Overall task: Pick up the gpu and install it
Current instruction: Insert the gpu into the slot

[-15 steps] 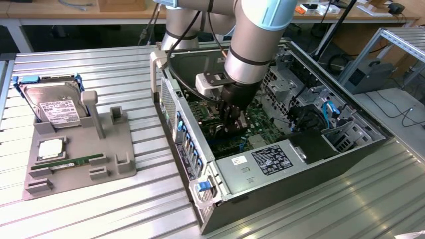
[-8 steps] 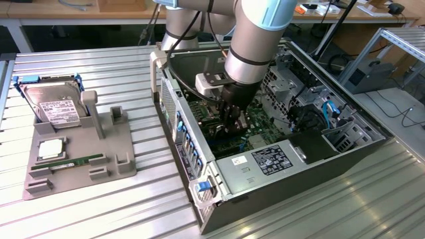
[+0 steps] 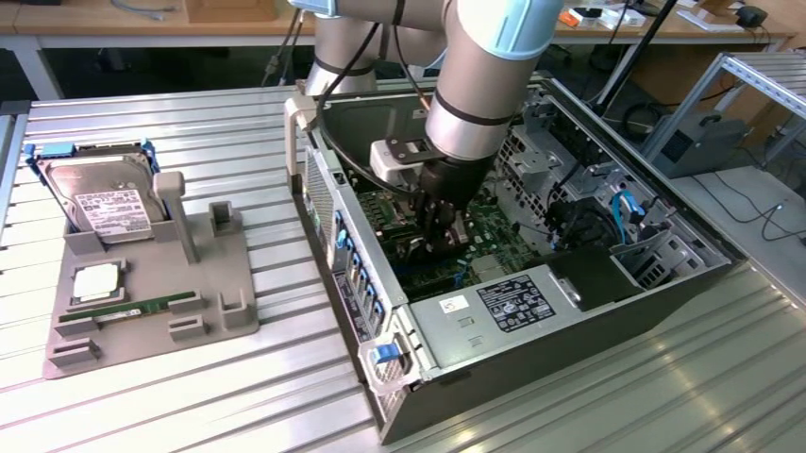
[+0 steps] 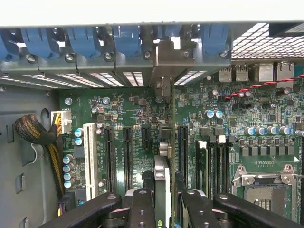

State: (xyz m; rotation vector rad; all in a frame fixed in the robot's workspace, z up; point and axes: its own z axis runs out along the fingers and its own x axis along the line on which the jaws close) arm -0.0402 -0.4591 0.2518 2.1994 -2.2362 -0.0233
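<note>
1. Reaching down into the open case (image 3: 605, 283), the gripper (image 3: 444, 236) holds the gpu (image 4: 163, 190) edge-on over the motherboard (image 4: 137, 142), near the case's middle.
2. Seen from the wrist view, the gpu stands upright and runs parallel to the long expansion slots (image 4: 127, 156), with its bracket end toward the blue rear latches (image 4: 126, 42); judged from that, it is lined up to seat in a slot.
3. Whether its lower edge already touches a slot cannot be told.
4. Both fingers (image 4: 142, 209) are partly closed, pinching the thin gpu between them.
5. On the grey tray (image 3: 214, 321) at the tabletop's left side in the exterior view, a hard drive (image 3: 108, 203) and a memory stick (image 3: 139, 309) rest in their holders.
</note>
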